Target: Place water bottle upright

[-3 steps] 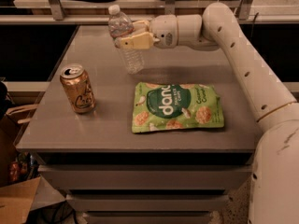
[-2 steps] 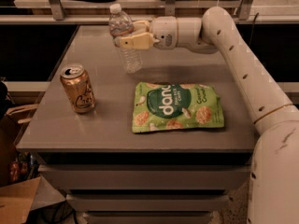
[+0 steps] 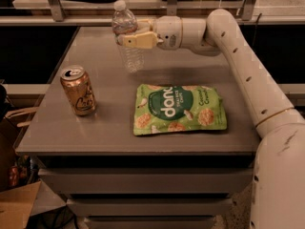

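The water bottle (image 3: 129, 52) is a clear ribbed plastic bottle with a white cap. It stands upright at the back middle of the grey table (image 3: 109, 128), its base at or just above the surface. My gripper (image 3: 127, 34) reaches in from the right and is opening around the bottle's upper body, its cream fingers (image 3: 138, 40) on either side of it. The label band is hidden behind the fingers.
A gold drink can (image 3: 78, 90) stands upright at the left of the table. A green snack bag (image 3: 178, 109) lies flat in the middle right, in front of the bottle. A shelf rail runs behind the table. A cardboard box (image 3: 14, 206) sits on the floor at the lower left.
The bottle and gripper have stayed nearly still, shifting only slightly. The can and snack bag have not moved.
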